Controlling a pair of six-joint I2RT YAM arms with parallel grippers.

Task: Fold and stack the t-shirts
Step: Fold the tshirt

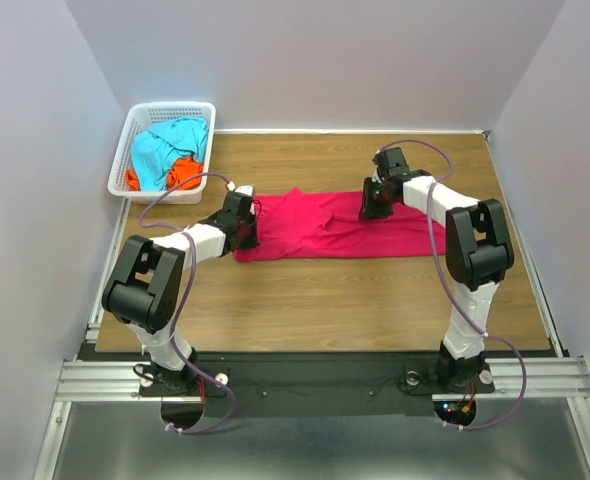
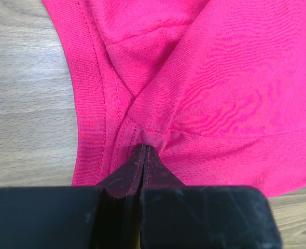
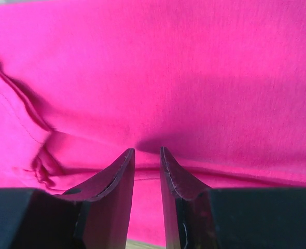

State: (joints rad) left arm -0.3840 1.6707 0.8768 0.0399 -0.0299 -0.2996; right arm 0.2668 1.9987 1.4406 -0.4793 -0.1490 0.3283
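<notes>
The crimson-pink t-shirt (image 1: 325, 228) lies spread in a long band across the middle of the table. My left gripper (image 1: 243, 228) is at its left end. In the left wrist view this gripper (image 2: 144, 149) is shut on a puckered fold of the pink cloth (image 2: 225, 78) beside a ribbed hem. My right gripper (image 1: 375, 203) is over the shirt's far edge, right of centre. In the right wrist view it (image 3: 147, 151) is narrowly open with its tips at the pink cloth (image 3: 184, 67), nothing pinched between them. The turquoise-blue t-shirt (image 1: 167, 145) and the orange t-shirt (image 1: 186, 176) lie crumpled in the basket.
The white lattice basket (image 1: 121, 162) stands at the far left corner of the wooden table (image 1: 325, 300). White walls close in the back and both sides. Bare wood shows in front of the pink shirt and along the table's right side.
</notes>
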